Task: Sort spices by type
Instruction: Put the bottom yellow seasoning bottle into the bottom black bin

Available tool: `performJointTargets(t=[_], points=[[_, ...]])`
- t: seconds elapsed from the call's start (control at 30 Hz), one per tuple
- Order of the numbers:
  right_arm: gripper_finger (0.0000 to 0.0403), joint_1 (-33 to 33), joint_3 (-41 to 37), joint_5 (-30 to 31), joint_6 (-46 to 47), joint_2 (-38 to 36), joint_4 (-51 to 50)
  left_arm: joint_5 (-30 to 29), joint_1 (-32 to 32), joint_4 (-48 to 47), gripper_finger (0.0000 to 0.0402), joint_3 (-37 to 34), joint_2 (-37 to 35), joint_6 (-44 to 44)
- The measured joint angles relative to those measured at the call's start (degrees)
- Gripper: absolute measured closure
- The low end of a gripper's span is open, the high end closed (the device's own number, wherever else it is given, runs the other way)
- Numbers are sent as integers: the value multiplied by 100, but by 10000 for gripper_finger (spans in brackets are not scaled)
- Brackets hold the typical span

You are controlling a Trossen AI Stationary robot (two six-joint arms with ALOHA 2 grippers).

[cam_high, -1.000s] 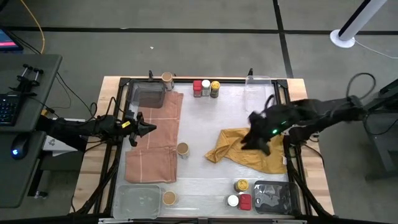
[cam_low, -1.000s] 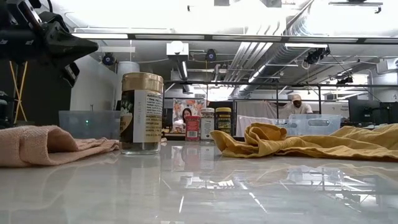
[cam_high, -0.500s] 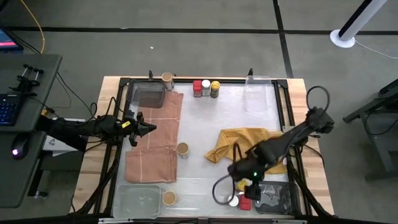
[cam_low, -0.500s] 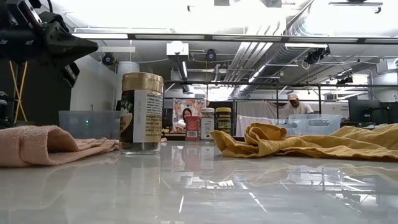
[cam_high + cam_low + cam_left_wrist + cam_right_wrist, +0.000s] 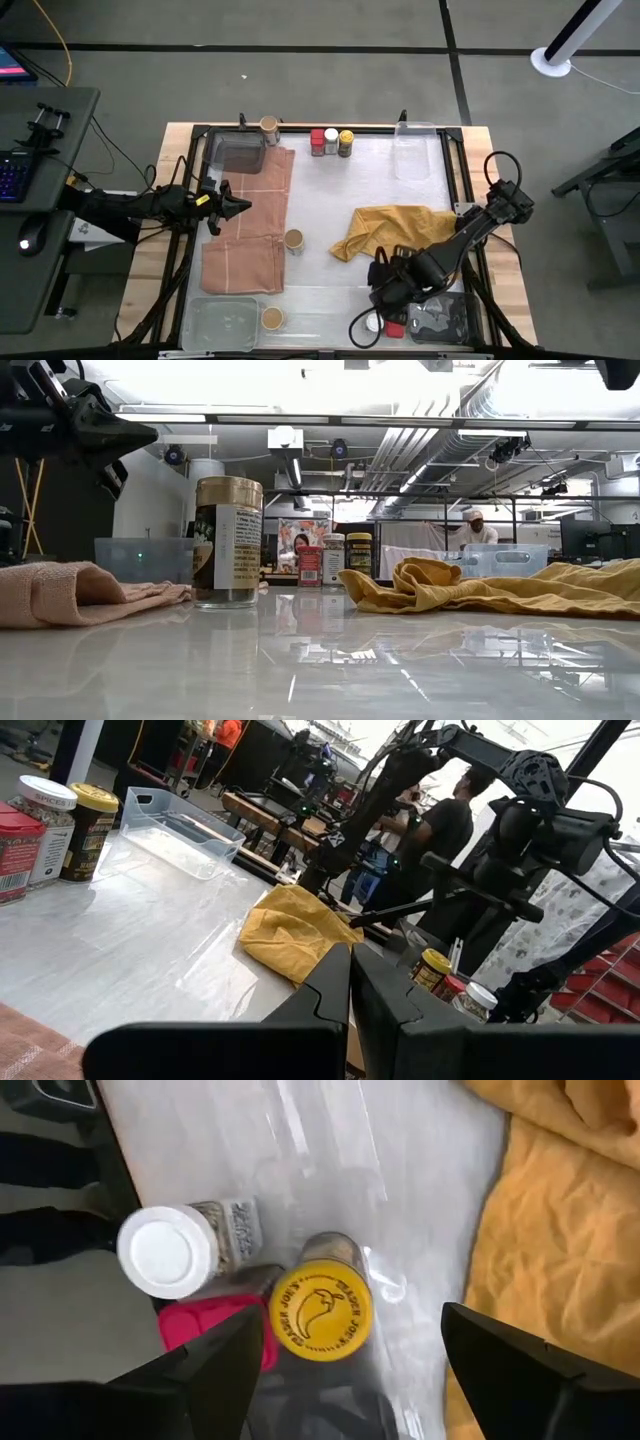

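The right gripper [image 5: 345, 1345] hangs wide open and empty above a yellow-lidded jar [image 5: 320, 1308], which stands close to a white-lidded jar [image 5: 170, 1248] and a red-lidded jar [image 5: 205, 1330] at the table's [image 5: 330, 190] near right edge. From overhead the arm hides that yellow lid. The left gripper [image 5: 348, 982] hovers closed and empty over the pink cloth [image 5: 250, 230].

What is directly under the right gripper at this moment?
The right gripper hangs open over a yellow-lidded jar, with a white-lidded jar and a red-lidded jar beside it. In the high view, the arm hides the yellow one.
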Motion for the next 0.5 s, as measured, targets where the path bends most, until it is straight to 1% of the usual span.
performJointTargets(t=[0.33,0.5], points=[[104,-46,0,-53,315,0,309,0,1,0,401,1,0,0],[98,-48,0,-132,457,2,248,0,1,1,402,0,0,0]])
